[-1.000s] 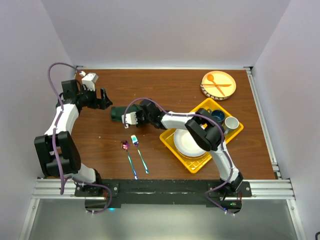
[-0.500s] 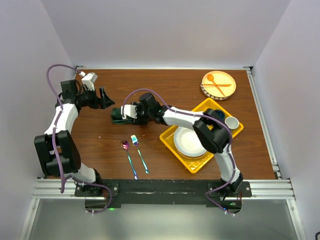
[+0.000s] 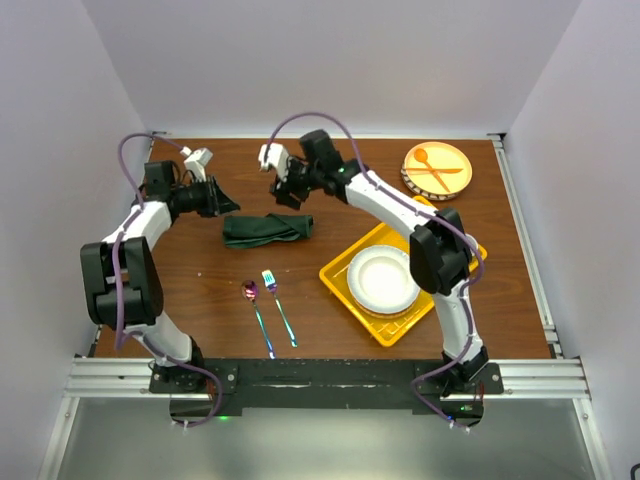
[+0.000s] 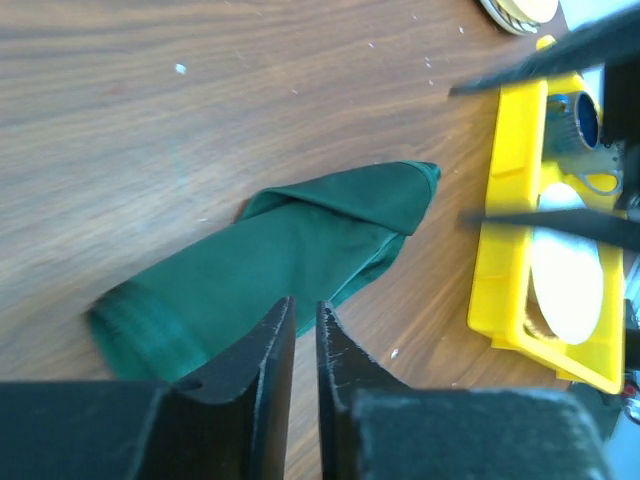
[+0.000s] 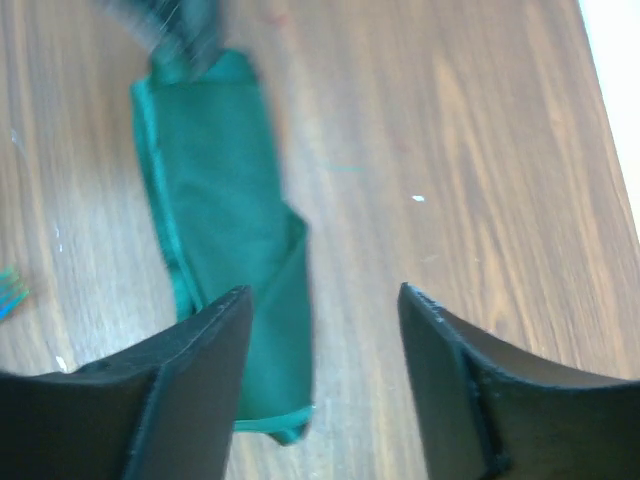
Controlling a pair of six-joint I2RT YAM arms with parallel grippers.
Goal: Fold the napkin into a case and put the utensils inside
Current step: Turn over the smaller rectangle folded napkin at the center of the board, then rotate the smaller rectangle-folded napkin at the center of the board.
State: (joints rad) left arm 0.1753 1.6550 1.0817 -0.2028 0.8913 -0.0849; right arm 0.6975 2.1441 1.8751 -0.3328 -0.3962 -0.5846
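The dark green napkin (image 3: pixel 267 229) lies folded into a narrow strip in the middle of the table, and neither gripper holds it. My left gripper (image 3: pixel 224 202) hovers just beyond its left end. In the left wrist view, the jaws (image 4: pixel 305 322) stand almost together with nothing between them, over the napkin (image 4: pixel 290 255). My right gripper (image 3: pixel 290 192) is raised behind the napkin's right part, open and empty (image 5: pixel 325 300), with the napkin (image 5: pixel 215 220) below it. The iridescent spoon (image 3: pixel 257 315) and fork (image 3: pixel 280 310) lie side by side nearer the table's front.
A yellow tray (image 3: pixel 340 285) at the right holds a white plate (image 3: pixel 383 280). A round plate (image 3: pixel 437 170) with an orange spoon and fork sits at the back right. The right arm reaches over the tray's far corner.
The right gripper let go of the napkin, opened and pulled up and back toward the far side. The left gripper closed and moved in toward the napkin's left end.
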